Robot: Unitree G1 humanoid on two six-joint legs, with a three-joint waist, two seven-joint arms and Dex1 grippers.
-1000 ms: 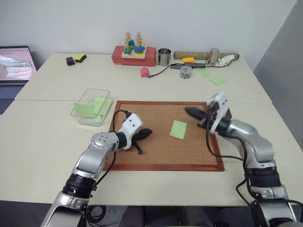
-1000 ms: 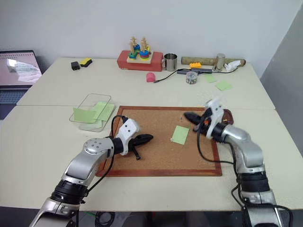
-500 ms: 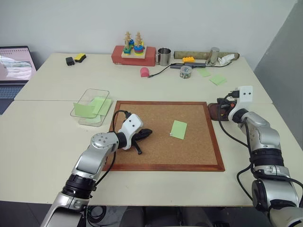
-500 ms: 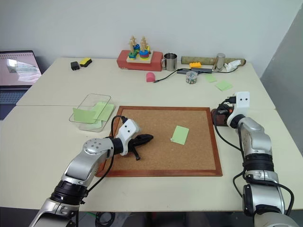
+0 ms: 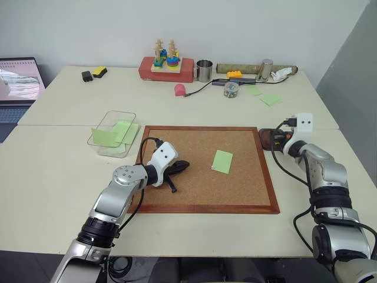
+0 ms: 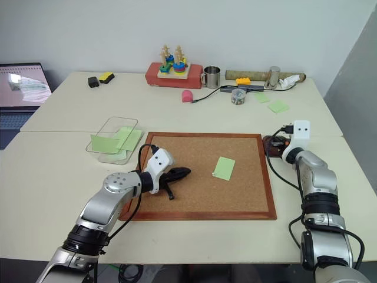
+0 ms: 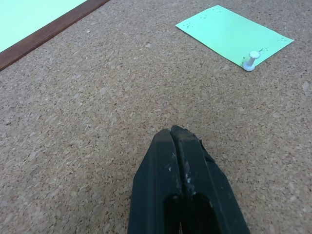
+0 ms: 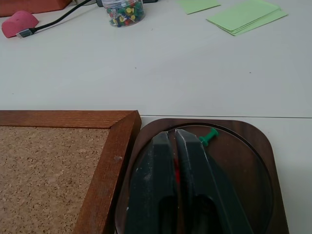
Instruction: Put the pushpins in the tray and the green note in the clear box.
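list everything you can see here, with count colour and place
wood-framed cork board: one, brown, table centre
square paper note: one, light green, on the board
small pushpin: one, white, at the note's edge
shallow plastic box: one, clear, left of the board, green notes inside
rounded tray: one, dark brown, by the board's far right corner
green pushpin: one, in the tray
red pushpin: one, between the right fingers
jar of pushpins: one, clear, far side
metal cup: one, silver, far edge
laptop: one, far left
left end effector: shut, over the board
right end effector: over the tray
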